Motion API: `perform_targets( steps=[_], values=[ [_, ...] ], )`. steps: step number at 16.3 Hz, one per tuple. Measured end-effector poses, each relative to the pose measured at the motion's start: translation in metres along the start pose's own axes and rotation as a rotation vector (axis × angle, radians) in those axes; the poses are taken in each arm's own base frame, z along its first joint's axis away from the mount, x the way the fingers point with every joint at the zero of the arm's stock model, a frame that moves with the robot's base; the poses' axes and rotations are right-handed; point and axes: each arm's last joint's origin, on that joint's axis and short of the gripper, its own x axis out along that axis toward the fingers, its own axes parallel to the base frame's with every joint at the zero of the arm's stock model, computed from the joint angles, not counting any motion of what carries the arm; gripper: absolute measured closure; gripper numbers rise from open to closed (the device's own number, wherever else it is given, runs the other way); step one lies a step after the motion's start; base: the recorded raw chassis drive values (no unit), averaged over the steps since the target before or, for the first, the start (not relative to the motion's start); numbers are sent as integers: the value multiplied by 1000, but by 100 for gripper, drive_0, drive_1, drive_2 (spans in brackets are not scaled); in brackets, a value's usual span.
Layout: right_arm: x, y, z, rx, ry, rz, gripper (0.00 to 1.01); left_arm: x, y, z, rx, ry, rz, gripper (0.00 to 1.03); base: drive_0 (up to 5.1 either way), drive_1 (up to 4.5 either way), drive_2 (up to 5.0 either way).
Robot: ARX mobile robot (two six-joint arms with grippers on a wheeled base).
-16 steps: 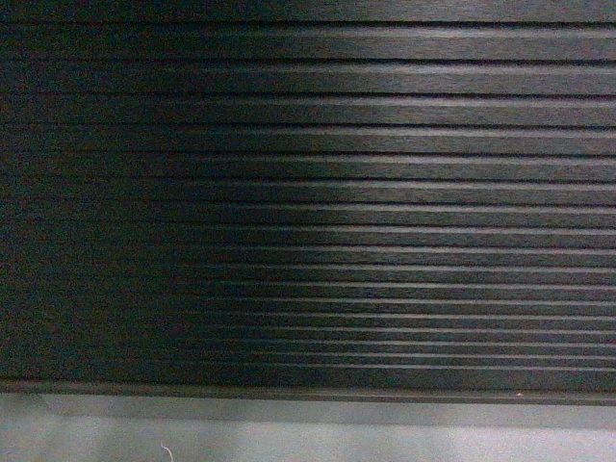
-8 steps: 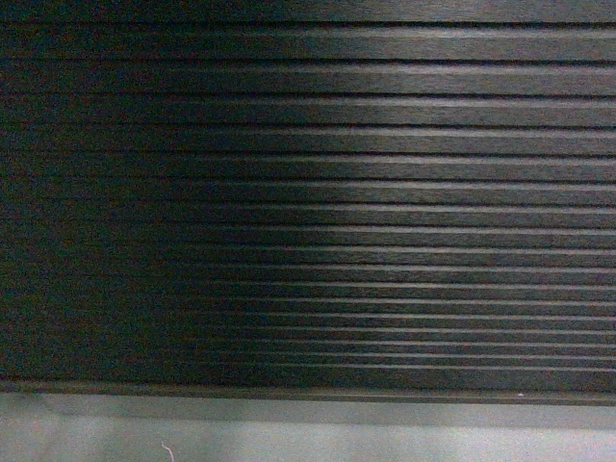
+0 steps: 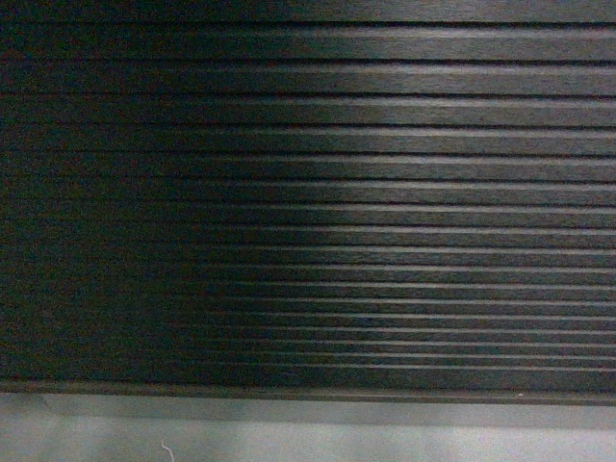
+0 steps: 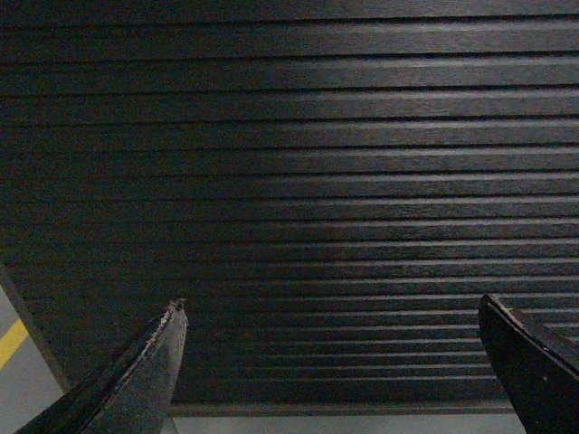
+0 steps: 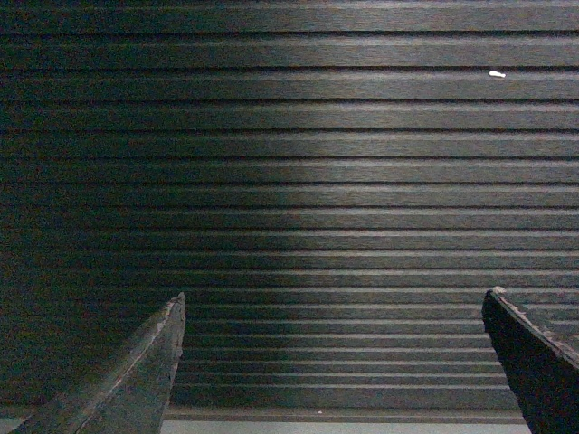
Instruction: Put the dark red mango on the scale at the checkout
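Facing the checkout (image 3: 308, 192), ribbed black front filling every view above a grey floor strip (image 3: 308, 438). Left gripper (image 4: 335, 362) and right gripper (image 5: 335, 362) both spread wide, empty. Mango and scale nowhere in view.

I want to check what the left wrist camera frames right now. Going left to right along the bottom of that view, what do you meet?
Yellow floor line → grey floor → one finger of the left gripper at → ribbed front of the checkout → the other finger. The fingers stand wide apart with nothing between them.
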Motion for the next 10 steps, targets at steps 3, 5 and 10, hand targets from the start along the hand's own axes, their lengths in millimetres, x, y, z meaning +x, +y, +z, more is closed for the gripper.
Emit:
perform_targets(
  steps=[3, 5, 10],
  values=[
    [0, 0, 0, 0, 3, 0, 3, 0, 0, 0, 0, 2, 0, 5, 0, 0, 0],
    [0, 0, 0, 0, 2, 0, 3, 0, 0, 0, 0, 5, 0, 5, 0, 0, 0],
    [0, 0, 0, 1, 1, 0, 3, 0, 0, 0, 0, 1, 1, 5, 0, 0, 0]
  ],
)
